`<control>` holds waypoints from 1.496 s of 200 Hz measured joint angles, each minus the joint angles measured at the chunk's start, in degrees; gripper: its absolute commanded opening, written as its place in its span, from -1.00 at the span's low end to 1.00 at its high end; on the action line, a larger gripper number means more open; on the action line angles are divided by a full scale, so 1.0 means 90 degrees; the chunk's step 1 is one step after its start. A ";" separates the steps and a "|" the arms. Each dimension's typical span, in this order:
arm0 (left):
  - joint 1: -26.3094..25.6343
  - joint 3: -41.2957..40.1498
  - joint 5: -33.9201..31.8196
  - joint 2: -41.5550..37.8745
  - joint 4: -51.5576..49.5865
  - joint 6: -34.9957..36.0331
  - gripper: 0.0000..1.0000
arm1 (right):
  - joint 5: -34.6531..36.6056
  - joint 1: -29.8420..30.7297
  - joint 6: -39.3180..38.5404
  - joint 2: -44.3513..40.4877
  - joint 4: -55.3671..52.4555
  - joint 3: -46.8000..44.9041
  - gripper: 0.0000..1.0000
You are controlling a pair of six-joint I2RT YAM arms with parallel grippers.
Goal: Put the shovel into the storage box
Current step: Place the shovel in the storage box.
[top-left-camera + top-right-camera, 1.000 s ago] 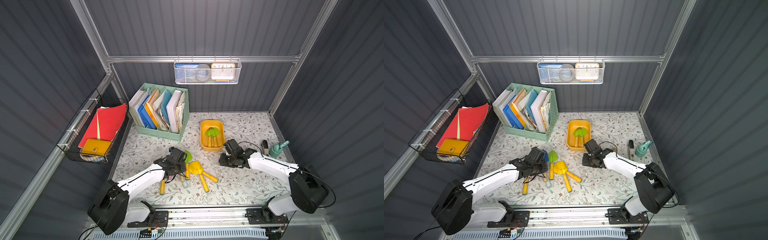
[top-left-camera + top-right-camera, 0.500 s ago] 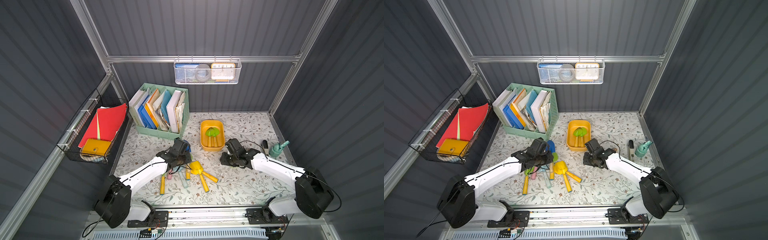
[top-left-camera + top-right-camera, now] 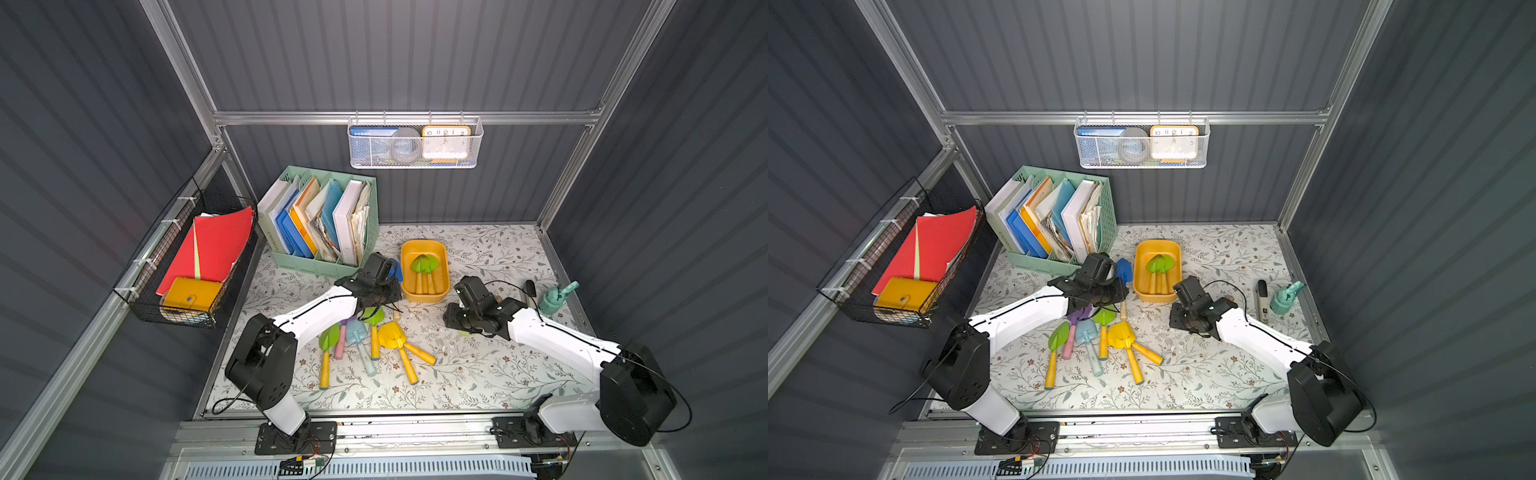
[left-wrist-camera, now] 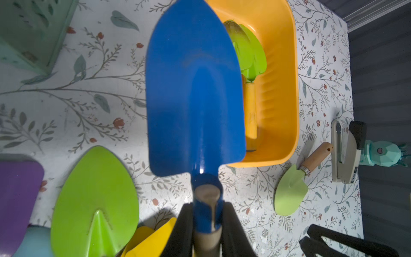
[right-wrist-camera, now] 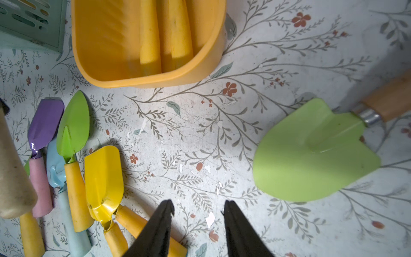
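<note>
Left arm is stretched from its base across the floral mat (image 3: pixel 478 374), with the wrist up near the mint file organiser (image 3: pixel 316 266). Left gripper (image 4: pixel 208 222) is clamped on the neck of the blue shovel (image 4: pixel 195 89), fingers (image 4: pixel 184 227) tight on either side where the blade socket meets the wooden handle. The shovel is off the mat, blade pointing away from the wrist. In both top views I see the blade just beside the organiser-side wall of the yellow storage box (image 3: pixel 1144 291); can't tell if it's over the rim. The box holds green shovels (image 3: pixel 423 266) with yellow handles. Right arm lies low, forearm angled in from its base. Right gripper (image 5: pixel 198 220) hovers over bare mat near the box's near corner, fingers part-open, holding nothing. Pale green trowel (image 5: pixel 311 151) lies just beside it. Loose pile of shovels (image 3: pixel 390 332) sits by the left forearm.
</note>
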 measured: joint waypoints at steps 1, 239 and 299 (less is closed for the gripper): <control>0.0000 0.0032 0.0005 0.0024 0.0002 0.0010 -0.80 | 0.0002 -0.0002 0.0002 -0.0002 0.0000 -0.0002 -0.12; 0.0002 0.3830 0.0248 0.3087 -0.0724 0.0835 -0.82 | 0.0017 -0.0192 0.0143 -0.0216 -0.0032 -0.0362 -0.12; 0.0027 0.3973 0.0187 0.3551 -0.0758 0.0935 -0.81 | 0.0015 -0.0192 0.0170 -0.0211 -0.0027 -0.0367 -0.12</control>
